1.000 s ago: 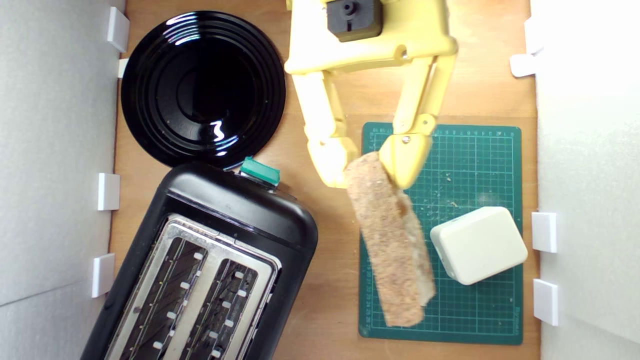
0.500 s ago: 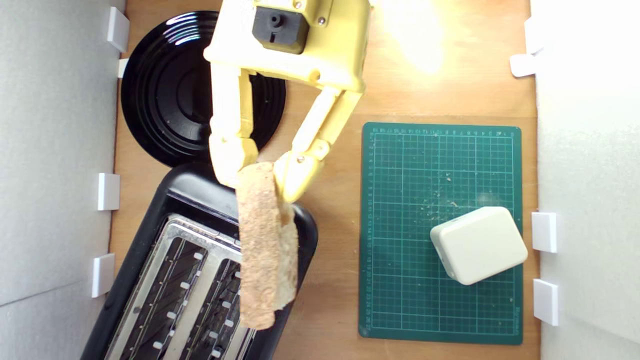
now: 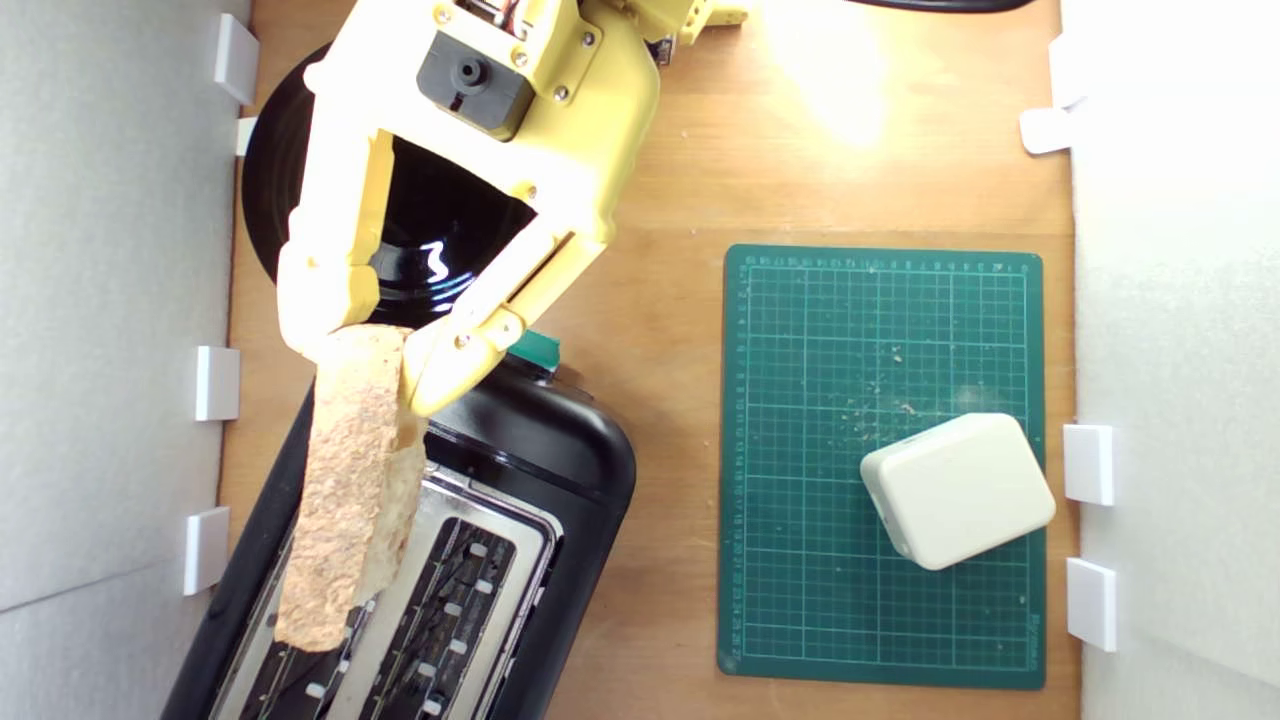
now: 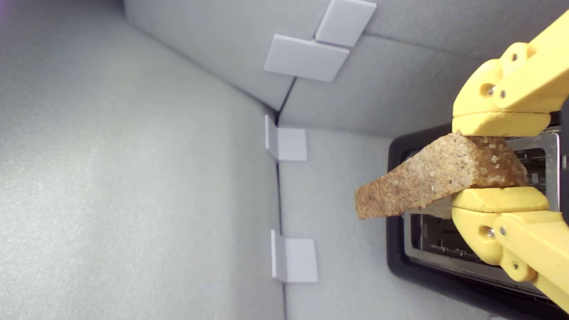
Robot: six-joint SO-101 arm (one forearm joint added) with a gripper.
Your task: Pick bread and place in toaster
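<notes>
Gripper (image 3: 370, 350) clamped on bread (image 3: 350, 490), slice held above toaster (image 3: 560, 450), over its slot at exterior view's left; both slots empty; black plate (image 3: 262, 210) empty.

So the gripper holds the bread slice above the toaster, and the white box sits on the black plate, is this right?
Not quite. The gripper does hold the bread above the toaster, but the white box sits on the green cutting mat, not on the black plate. The exterior view shows this.
</notes>
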